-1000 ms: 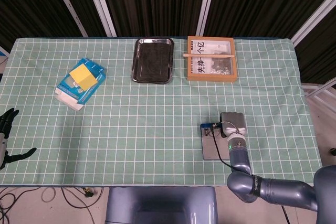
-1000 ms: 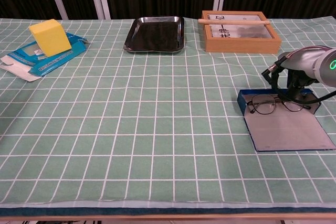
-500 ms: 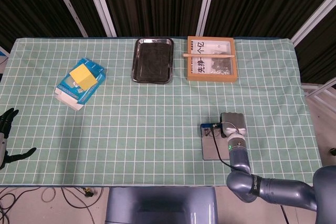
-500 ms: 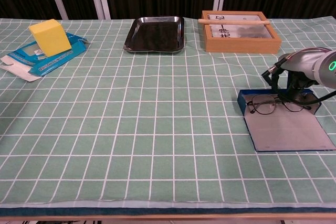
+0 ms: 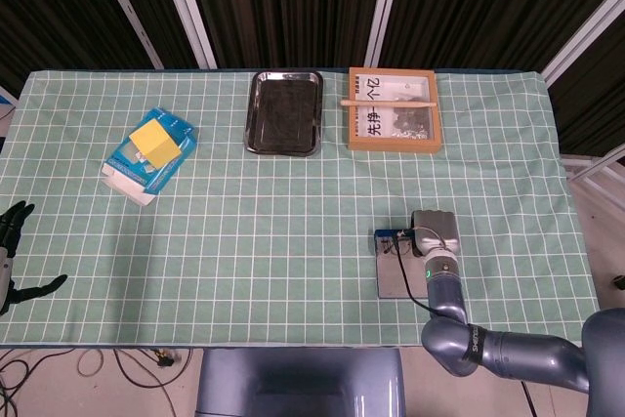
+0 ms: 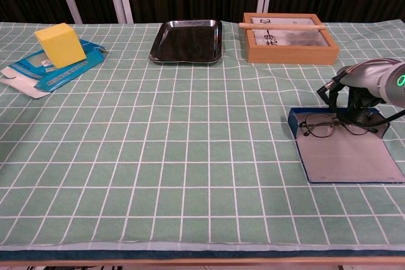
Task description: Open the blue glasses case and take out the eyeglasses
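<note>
1. In the chest view, the blue glasses case (image 6: 345, 154) is seen lying open on the worktop (image 6: 190, 156), its grey lid flap spread flat toward the camera. The eyeglasses (image 6: 332, 126) rest in its far part, lenses and dark frame plainly visible.
2. In the head view, the same case (image 5: 395, 263) is largely covered by the right arm; the glasses cannot be made out there.
3. The right robot hand (image 6: 354, 96) is placed directly over the far right end of the case, at the glasses' temple. Whether the frame is pinched cannot be told from either view.
4. The left robot hand (image 5: 14, 259) appears only in the head view, at the worktop's near left edge, well apart from the case. Its dark fingers are spread and nothing is held.
5. Far beyond the right robot hand, a wooden box (image 6: 289, 37) is seen with a stick laid across its rim and printed paper inside.
6. Beside it, a black tray (image 6: 187, 41) is noted.
7. Far to the left, a yellow block (image 6: 60, 45) sits on a flattened blue carton (image 6: 50, 71).
</note>
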